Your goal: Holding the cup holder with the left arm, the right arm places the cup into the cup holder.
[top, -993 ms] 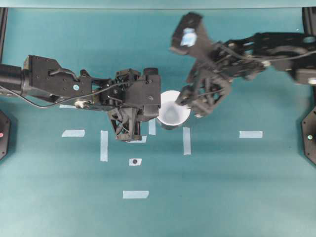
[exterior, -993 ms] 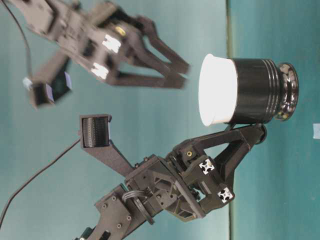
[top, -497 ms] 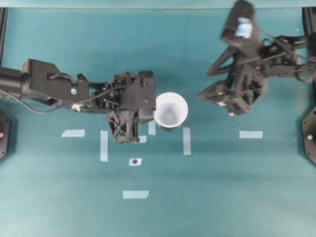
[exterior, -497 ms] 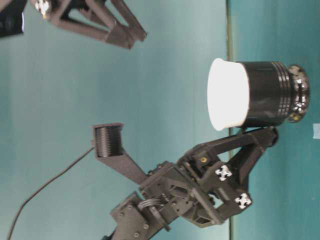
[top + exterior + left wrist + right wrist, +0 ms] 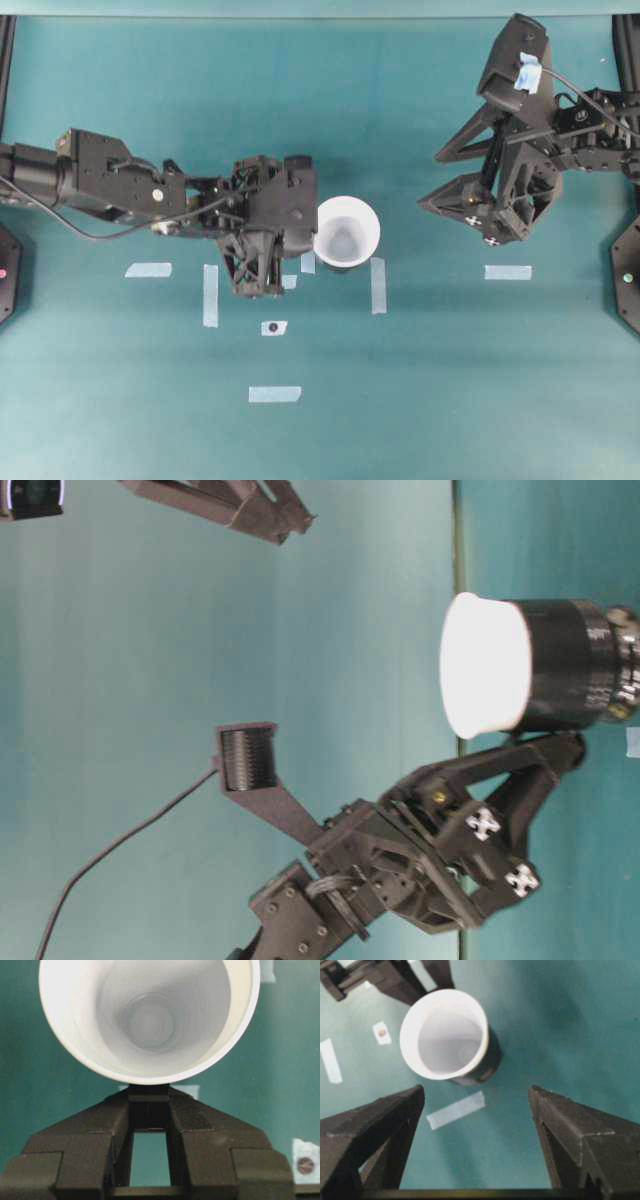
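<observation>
The white cup (image 5: pixel 346 233) sits inside the glossy black cup holder (image 5: pixel 570 665), its rim (image 5: pixel 485 665) standing proud of the holder. In the left wrist view the cup (image 5: pixel 150 1020) fills the top. Below it my left gripper (image 5: pixel 148 1105) is shut on the holder's stubby side handle. From overhead the left gripper (image 5: pixel 310 240) is right against the cup's left side. My right gripper (image 5: pixel 430 180), with blue tape on its wrist, hangs open well to the right of the cup. Its own view has cup (image 5: pixel 445 1035) and holder (image 5: pixel 487 1062) ahead of the empty, wide-spread right gripper (image 5: pixel 476 1091).
Pale tape strips lie on the teal table: one just right of the cup (image 5: pixel 378 285), one further right (image 5: pixel 508 272), several to the left and front (image 5: pixel 210 295). A small tape square with a dark dot (image 5: pixel 273 328) lies in front of the left gripper.
My right gripper has pulled away from the cup, going right and back, still open. The cup stays in the holder. The left gripper keeps its grip and has shifted only slightly.
</observation>
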